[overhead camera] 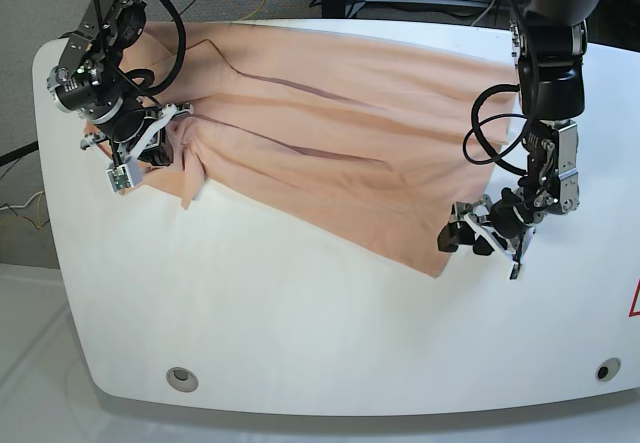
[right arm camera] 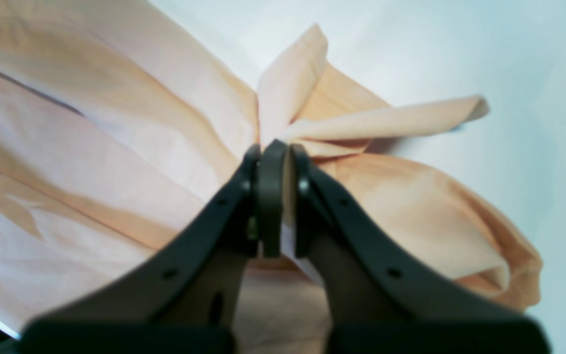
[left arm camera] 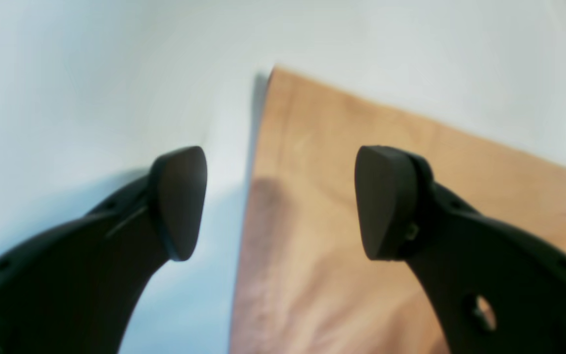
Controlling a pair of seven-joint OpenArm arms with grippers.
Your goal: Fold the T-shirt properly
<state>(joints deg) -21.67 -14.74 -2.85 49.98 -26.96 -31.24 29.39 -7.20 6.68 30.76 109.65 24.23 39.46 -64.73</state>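
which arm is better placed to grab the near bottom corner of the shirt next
Left. The left gripper is open, low over the table, its fingers straddling the T-shirt edge close to that corner. The right gripper is shut on bunched cloth at the other end of the shirt.

Bright, even light overall — both wrist views pretty soft and blurry, base view sharp, shadows faint.
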